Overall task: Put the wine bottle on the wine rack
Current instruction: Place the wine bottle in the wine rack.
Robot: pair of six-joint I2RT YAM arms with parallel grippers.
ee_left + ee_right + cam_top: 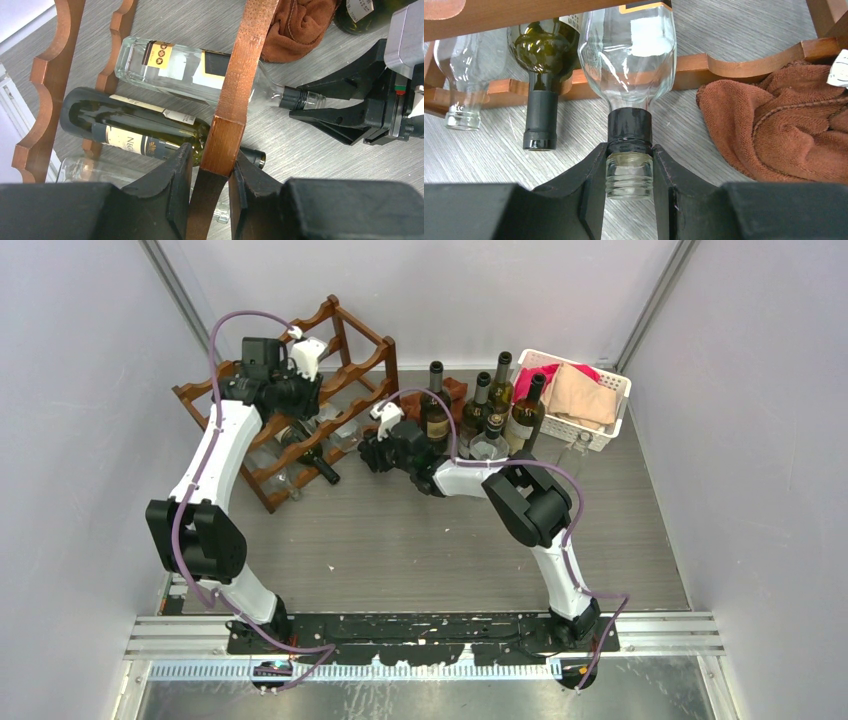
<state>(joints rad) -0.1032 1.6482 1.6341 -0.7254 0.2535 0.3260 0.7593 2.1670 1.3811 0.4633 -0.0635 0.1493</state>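
**Right pincer on the bottle's neck, left pincer on a rack rail**

I have the right pincer point(629, 172) closed on the wine bottle point(626, 55). Its fingers point(591, 180) press on either side of the bare glass thread at the mouth, just under the black collar. From those tips the bottle runs straight ahead. It is clear glass and lies on its side. Its shoulder crosses the scalloped front rail of the wine rack point(734, 62), and its body passes under the rail above. So the bottle sits in the lowest tier, with only the neck sticking out toward the pincer.

To the left of this pincer, in its own camera, a dark green bottle point(541, 55) lies in the next cradle with its black capsule pointing my way. Further left is a second clear bottle point(461, 75). To the right of the pincer, a brown cloth point(784, 130) is bunched on the table point(684, 140), just beside the rack's rail.

The left pincer point(212, 172) is clamped on a rail of the rack, one finger against each side of the wood. Ahead of its tips I see the clear bottle lying across the view. The right pincer is at that bottle's neck, off to the right.

From overhead, a group of standing bottles point(480, 405) is behind the right pincer's wrist, toward the back wall. Beyond them is a white basket point(595, 435) holding cloths.
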